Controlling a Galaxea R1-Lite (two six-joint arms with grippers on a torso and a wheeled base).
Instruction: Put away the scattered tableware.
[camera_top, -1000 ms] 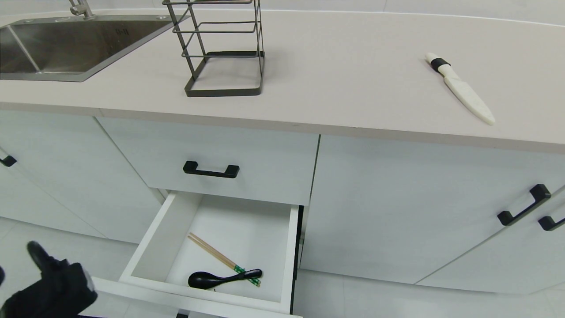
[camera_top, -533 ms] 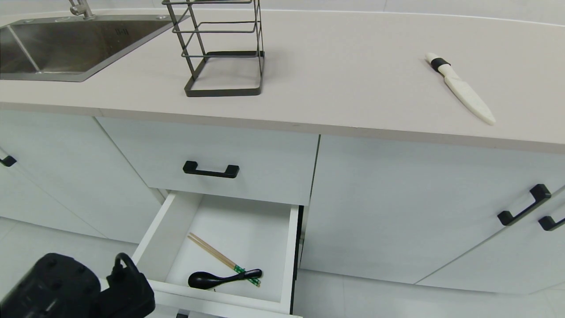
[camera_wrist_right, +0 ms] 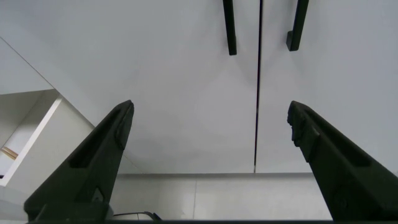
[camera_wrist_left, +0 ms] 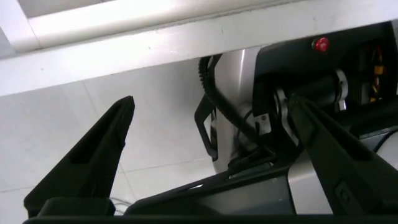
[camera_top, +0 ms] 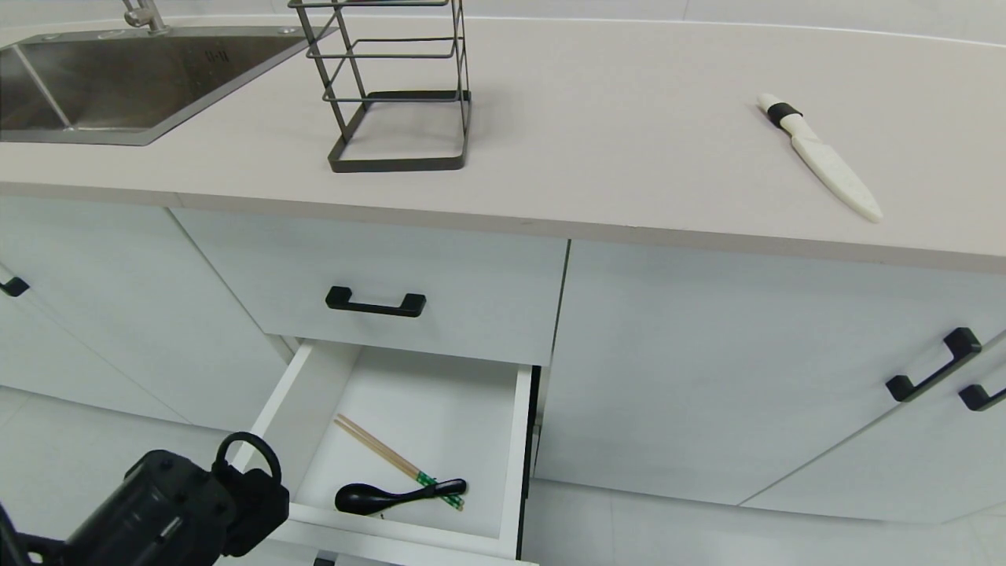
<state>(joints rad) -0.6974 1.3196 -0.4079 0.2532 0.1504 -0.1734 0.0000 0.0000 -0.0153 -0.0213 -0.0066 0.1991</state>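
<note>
- Open drawer (camera_top: 515,440): white and pulled out below a closed drawer (camera_top: 376,302) with a black bar handle. It is the reference point for every entry below.
- Chopsticks (camera_top: 385,454): a wooden pair with green-banded ends, lying diagonally on the drawer's floor towards its front.
- Spoon (camera_top: 365,498): black, inside the drawer at its front. Its handle crosses over the green ends of the chopsticks and touches them.
- Knife (camera_top: 824,159): white with a black band near one end. It lies flat on the tabletop (camera_top: 613,141), above and well to the right of the drawer.
- Wire rack (camera_top: 395,94): dark metal and upright, on the tabletop above the drawer.
- Sink (camera_top: 118,75): steel, set into the tabletop above and to the left of the drawer.
- Left claw (camera_wrist_left: 211,106): fingers spread, nothing between them, pointed at the floor tiles. Its arm sits just beside the drawer's front left corner.
- Right claw (camera_wrist_right: 210,109): fingers spread and empty, facing the cabinet doors (camera_wrist_right: 186,93) to the right of the drawer, which have two black handles.
</note>
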